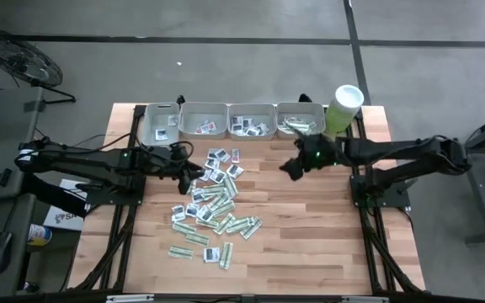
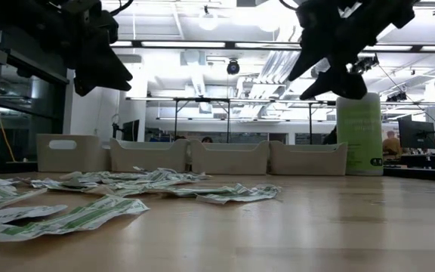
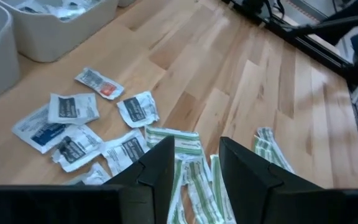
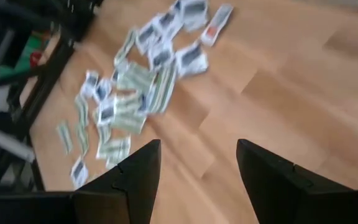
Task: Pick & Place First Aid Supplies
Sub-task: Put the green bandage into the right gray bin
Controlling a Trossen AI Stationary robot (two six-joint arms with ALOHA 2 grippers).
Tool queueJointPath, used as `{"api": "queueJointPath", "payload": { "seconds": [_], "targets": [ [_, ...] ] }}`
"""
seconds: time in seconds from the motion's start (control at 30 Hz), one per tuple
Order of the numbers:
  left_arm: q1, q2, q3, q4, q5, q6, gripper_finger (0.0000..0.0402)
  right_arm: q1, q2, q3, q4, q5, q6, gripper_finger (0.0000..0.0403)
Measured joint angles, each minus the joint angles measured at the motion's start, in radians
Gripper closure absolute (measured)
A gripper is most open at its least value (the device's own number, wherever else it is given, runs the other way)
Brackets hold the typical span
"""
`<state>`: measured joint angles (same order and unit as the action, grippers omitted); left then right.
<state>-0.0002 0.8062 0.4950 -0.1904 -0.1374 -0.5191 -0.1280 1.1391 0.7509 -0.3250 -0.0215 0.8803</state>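
Overall, sachets point(image 1: 213, 202) scattered — green strips' long axes mixed.

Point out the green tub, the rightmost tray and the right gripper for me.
Green tub point(image 1: 344, 107): high view, on its white lid.
Rightmost tray point(image 1: 298, 108): high view, on its far rim.
Right gripper point(image 1: 290, 168): high view, midway between its open fingertips, over bare table.

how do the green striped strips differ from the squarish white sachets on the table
The green striped strips are long, narrow and pale with green lines; the squarish white sachets are shorter, wider and carry dark printed blocks. The strips lie mostly at the pile's near end, the squares nearer the trays. Both are flat packets loose on the table.
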Motion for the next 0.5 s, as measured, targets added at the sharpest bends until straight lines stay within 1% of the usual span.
{"api": "queueJointPath", "payload": {
  "seconds": [0.1, 0.2, 0.33, 0.5],
  "targets": [
    [0.0, 0.001, 0.0, 0.0, 0.024, 0.017, 0.0275, 0.075, 0.044, 0.0, 0.008, -0.005, 0.035, 0.0199],
    [0.0, 0.001, 0.0, -0.001, 0.035, 0.021, 0.0275, 0.145, 0.114, 0.0, 0.042, -0.008, 0.055, 0.0199],
    [0.0, 0.001, 0.0, -0.006, 0.059, 0.021, 0.0275, 0.215, 0.237, 0.0, 0.161, -0.015, 0.069, 0.0199],
    [0.0, 0.001, 0.0, -0.038, 0.085, 0.021, 0.0275, 0.272, 0.38, 0.0, 0.326, -0.019, 0.086, 0.0199]
  ]
}}
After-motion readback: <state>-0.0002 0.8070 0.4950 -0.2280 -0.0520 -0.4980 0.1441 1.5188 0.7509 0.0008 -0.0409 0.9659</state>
